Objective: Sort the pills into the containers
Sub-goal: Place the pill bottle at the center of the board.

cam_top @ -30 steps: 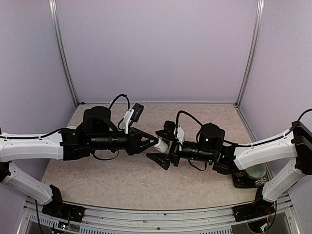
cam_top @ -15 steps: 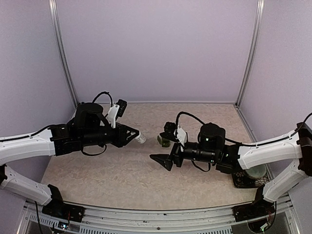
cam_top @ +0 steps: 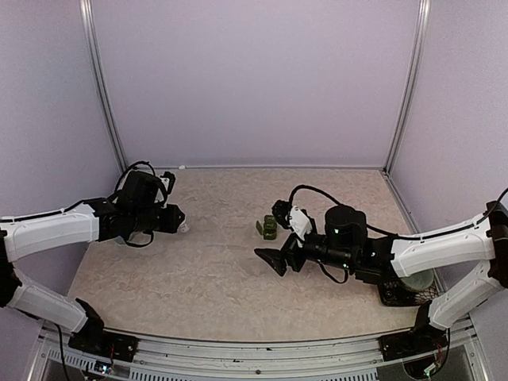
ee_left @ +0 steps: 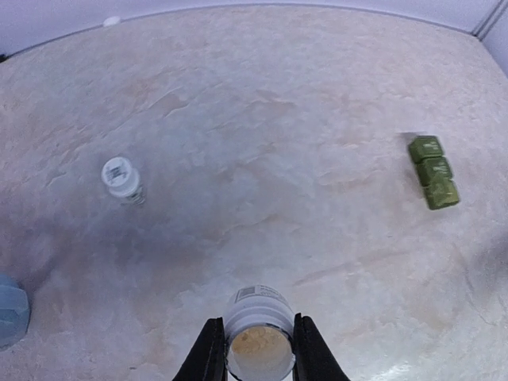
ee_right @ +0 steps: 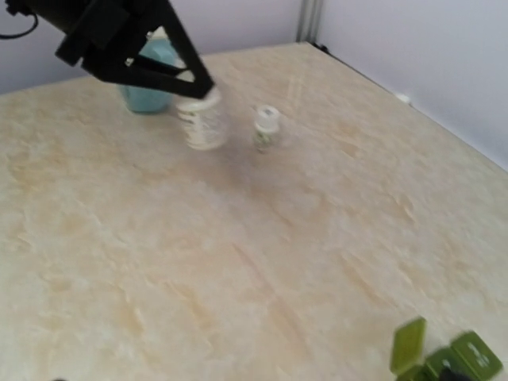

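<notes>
Where pill-box strip sits, tabletop beige, marbled; walls lilac.

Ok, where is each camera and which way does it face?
Top external: above and behind the bases, looking down on the table; both arms show, left gripper at left, right gripper near the pill box.
Left wrist: on the left arm, looking steeply down; its fingers clamp a white bottle.
Right wrist: on the right arm, looking obliquely across the table at the left gripper; just the tips of its own fingers show.
Shared: both wrist views show the white bottle, the standing small bottle and the pill box.
</notes>
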